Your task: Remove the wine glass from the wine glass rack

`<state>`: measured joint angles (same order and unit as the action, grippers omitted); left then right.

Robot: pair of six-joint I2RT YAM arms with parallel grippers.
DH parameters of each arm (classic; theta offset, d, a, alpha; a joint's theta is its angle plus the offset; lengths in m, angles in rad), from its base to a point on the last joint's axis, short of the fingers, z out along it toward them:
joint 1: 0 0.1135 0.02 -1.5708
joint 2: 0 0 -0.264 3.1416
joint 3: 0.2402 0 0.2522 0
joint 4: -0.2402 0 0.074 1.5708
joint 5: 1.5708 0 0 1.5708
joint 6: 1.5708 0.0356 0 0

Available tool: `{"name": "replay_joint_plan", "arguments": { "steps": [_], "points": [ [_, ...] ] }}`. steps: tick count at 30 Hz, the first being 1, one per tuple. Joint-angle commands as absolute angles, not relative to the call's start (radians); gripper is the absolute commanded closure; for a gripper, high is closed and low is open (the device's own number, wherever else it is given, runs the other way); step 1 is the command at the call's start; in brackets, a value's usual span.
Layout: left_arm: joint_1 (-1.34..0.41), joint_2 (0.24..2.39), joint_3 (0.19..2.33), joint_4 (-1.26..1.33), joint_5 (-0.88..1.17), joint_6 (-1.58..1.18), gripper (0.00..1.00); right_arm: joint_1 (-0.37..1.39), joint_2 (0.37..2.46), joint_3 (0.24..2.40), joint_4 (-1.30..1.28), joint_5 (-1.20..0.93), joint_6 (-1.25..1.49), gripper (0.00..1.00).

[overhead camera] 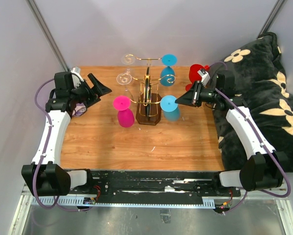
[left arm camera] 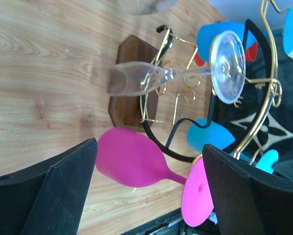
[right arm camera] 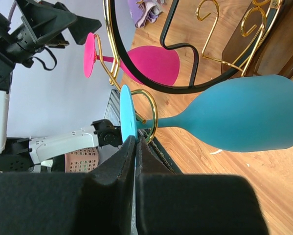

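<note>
The left pincer gapes wide; the right pincer is pressed closed.

Overhead tally. Gold wine glass rack: one. Blue wine glasses: two, at 1 and 4 o'clock off the rack's post. Clear wine glasses: two, at 10 and 11 o'clock. Pink wine glass: one, at 8 o'clock. Red glass: one, 2 o'clock, half hidden, kind unsure. Flowered black cushion: one. My pincers: two, left pincer and right pincer.
</note>
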<state>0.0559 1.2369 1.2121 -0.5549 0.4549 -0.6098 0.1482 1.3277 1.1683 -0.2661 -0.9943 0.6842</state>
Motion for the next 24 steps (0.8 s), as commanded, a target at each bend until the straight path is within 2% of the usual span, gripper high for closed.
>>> {"name": "replay_joint_plan", "arguments": {
  "steps": [1, 4, 8, 13, 17, 19, 24],
  "points": [
    [0.049, 1.206, 1.165, -0.524, 0.601, -0.625, 0.10, 0.130, 1.312, 1.199, -0.225, -1.002, 0.699, 0.99],
    [0.033, 1.202, 1.141, -0.499, 0.646, -0.634, 0.21, 0.128, 1.312, 1.199, -0.225, -1.001, 0.701, 0.99],
    [-0.018, 1.186, 1.126, -0.473, 0.644, -0.643, 0.32, 0.127, 1.314, 1.203, -0.223, -1.000, 0.705, 0.99],
    [-0.047, 1.175, 1.108, -0.454, 0.663, -0.659, 0.52, 0.127, 1.314, 1.200, -0.224, -0.999, 0.703, 0.99],
    [-0.053, 1.161, 1.083, -0.438, 0.673, -0.675, 0.59, 0.126, 1.315, 1.199, -0.224, -0.997, 0.703, 0.99],
    [-0.057, 1.157, 1.076, -0.432, 0.674, -0.680, 0.66, 0.126, 1.317, 1.200, -0.224, -0.997, 0.703, 0.99],
    [-0.060, 1.149, 1.078, -0.434, 0.675, -0.684, 0.95, 0.123, 1.320, 1.201, -0.218, -1.003, 0.704, 0.99]
  ]
}}
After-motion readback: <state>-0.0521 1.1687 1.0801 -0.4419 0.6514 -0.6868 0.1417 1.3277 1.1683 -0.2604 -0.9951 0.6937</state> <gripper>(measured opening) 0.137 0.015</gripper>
